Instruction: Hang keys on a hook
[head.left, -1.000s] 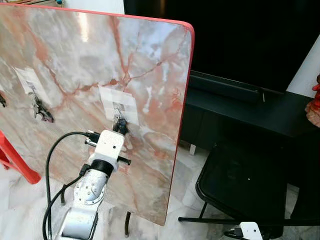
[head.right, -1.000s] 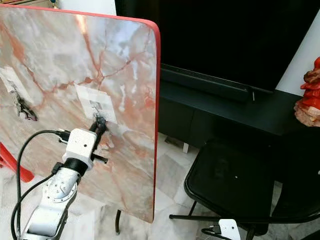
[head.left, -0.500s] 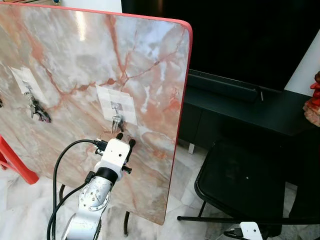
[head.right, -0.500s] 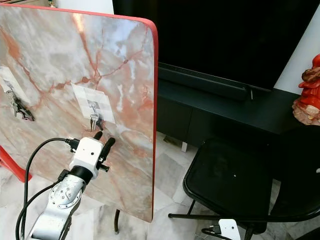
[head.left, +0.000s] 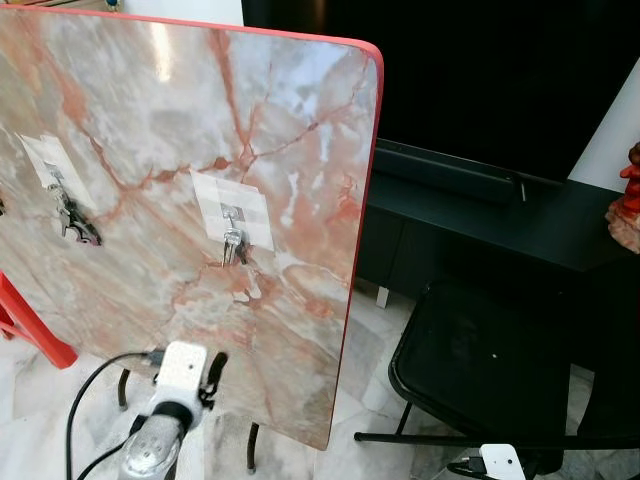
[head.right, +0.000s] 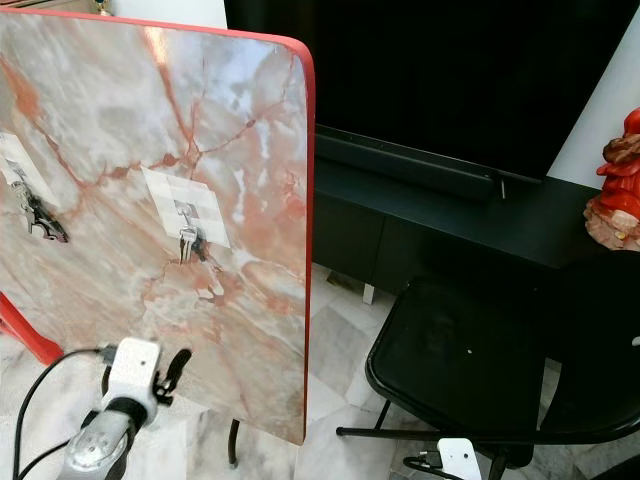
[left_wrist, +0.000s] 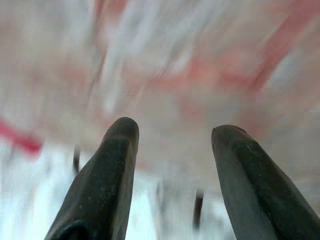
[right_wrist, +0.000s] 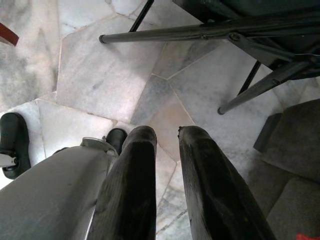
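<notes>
silver keys (head.left: 232, 245) hanging on hook (head.left: 230, 215)

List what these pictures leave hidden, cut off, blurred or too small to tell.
- Left wrist view: motion blur smears the marble board beyond the open left pincer.
- Keys on the middle hook: too small to count in the eye views.
- Second bunch: close to the left edge, details unclear.
- Red figurine: cut by the right edge.
- Right pincer: points at the floor; small gap, nothing held.

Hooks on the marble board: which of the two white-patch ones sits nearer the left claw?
The middle hook, holding a small silver key, directly above the left claw. The other hook sits by the picture's left edge.
</notes>
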